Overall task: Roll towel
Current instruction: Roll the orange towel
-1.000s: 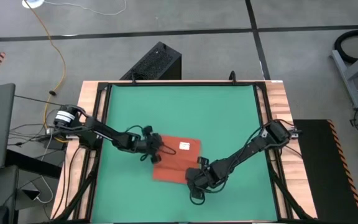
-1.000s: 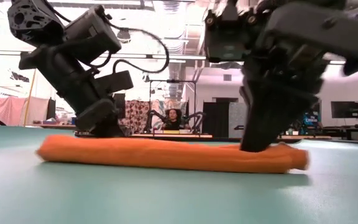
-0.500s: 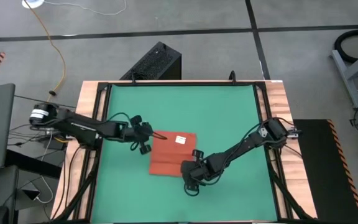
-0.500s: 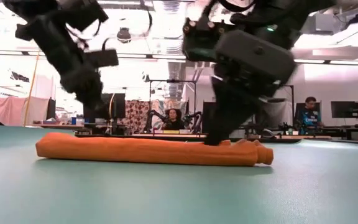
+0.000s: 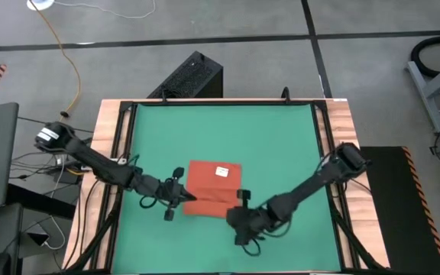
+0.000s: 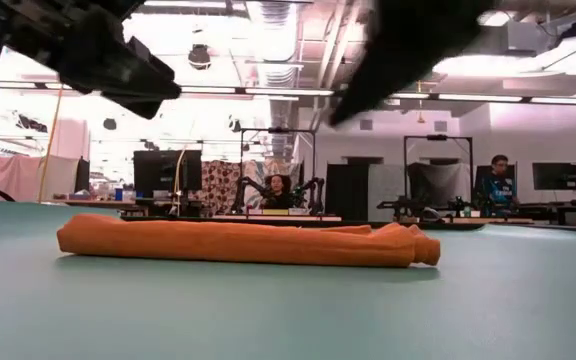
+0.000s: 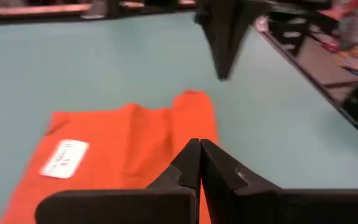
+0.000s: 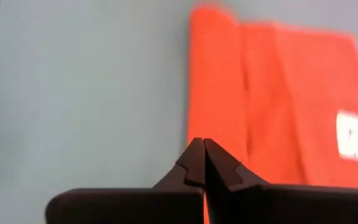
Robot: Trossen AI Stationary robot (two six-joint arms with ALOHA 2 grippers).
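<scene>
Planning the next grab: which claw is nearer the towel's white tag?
Left, narrowly. The left claw sits at the towel's near-left corner; the right claw is off its near-right corner, farther from the white tag.

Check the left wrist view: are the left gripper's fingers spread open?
No. The left gripper has its two dark fingertips pressed together, holding nothing, above the near edge of the towel.

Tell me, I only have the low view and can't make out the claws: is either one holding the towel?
Observer: No. The left wrist view shows the left claw shut and empty, by the towel.
Operator: And the right one?
Observer: The right claw is shut and empty too, off the towel's near right corner.
Operator: Where's the tag?
Observer: The white tag faces up near the towel's far edge.
</scene>
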